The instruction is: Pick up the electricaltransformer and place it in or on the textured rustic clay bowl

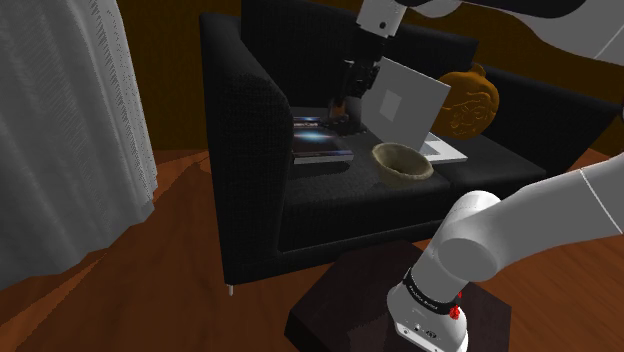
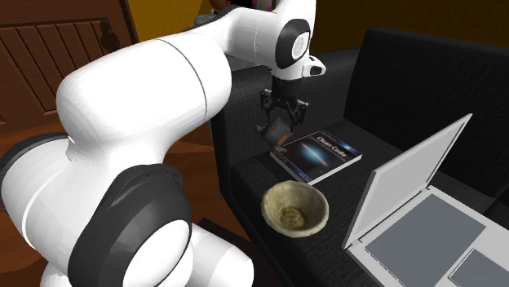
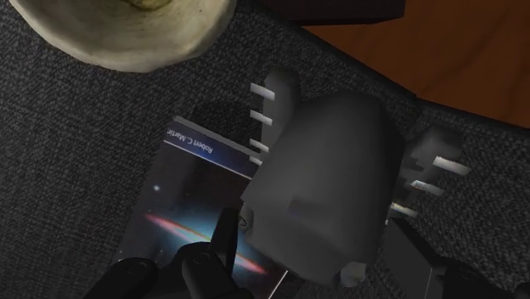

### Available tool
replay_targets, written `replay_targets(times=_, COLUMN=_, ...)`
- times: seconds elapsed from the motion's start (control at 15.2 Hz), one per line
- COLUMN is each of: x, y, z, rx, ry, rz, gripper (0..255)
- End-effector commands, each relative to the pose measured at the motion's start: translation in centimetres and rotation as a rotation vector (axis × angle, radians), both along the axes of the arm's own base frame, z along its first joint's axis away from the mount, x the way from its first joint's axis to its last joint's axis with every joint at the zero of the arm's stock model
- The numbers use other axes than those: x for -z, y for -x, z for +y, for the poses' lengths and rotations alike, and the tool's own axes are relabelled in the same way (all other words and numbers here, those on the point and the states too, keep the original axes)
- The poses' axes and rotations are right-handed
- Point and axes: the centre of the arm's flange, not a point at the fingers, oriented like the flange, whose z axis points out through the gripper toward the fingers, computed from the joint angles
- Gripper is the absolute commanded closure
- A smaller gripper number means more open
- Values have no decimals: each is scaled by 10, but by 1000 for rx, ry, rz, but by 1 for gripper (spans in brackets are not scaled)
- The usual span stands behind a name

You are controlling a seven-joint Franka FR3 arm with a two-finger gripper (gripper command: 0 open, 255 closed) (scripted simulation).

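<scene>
Bulky white arm links (image 2: pixel 122 106) crowd the near side of the second exterior view, reaching over a black fabric sofa (image 2: pixel 424 73). On the seat, by size: an open grey laptop (image 2: pixel 416 196), a dark paperback book with a galaxy cover (image 2: pixel 320 155), and a rough, pale tan clay bowl (image 2: pixel 267 204) set between the two. Black two-finger gripper (image 2: pixel 279 126) hangs above the book's near edge, pinching the dark grey electrical transformer (image 3: pixel 327 187), which is aloft, clear of the seat and apart from the bowl. Risks, as judged: the laptop screen stands just beside the bowl, so a wide carry could clip it. A release short of the rim would drop the load on the book or cushion. The bowl sits on soft upholstery, so an off-centre drop could tip it. The fingers appear to hold low on a smooth, curved body, so it may twist or slip in transit. Transformer itself: rounded, blocky, matte casing with rows of short pale prongs jutting from two opposite sides.
</scene>
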Motion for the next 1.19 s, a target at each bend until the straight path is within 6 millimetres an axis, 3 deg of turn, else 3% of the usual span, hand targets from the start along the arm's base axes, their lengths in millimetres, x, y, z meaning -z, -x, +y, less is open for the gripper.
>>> replay_targets(times=0.0, x=-11, y=0, z=0, rx=0, ry=0, rz=0, gripper=255)
replay_targets(times=0.46, x=-48, y=0, z=0, rx=0, ry=0, rz=0, gripper=255)
replay_targets(times=1.12, x=-66, y=93, z=-92, rx=0, ry=0, rz=0, gripper=255)
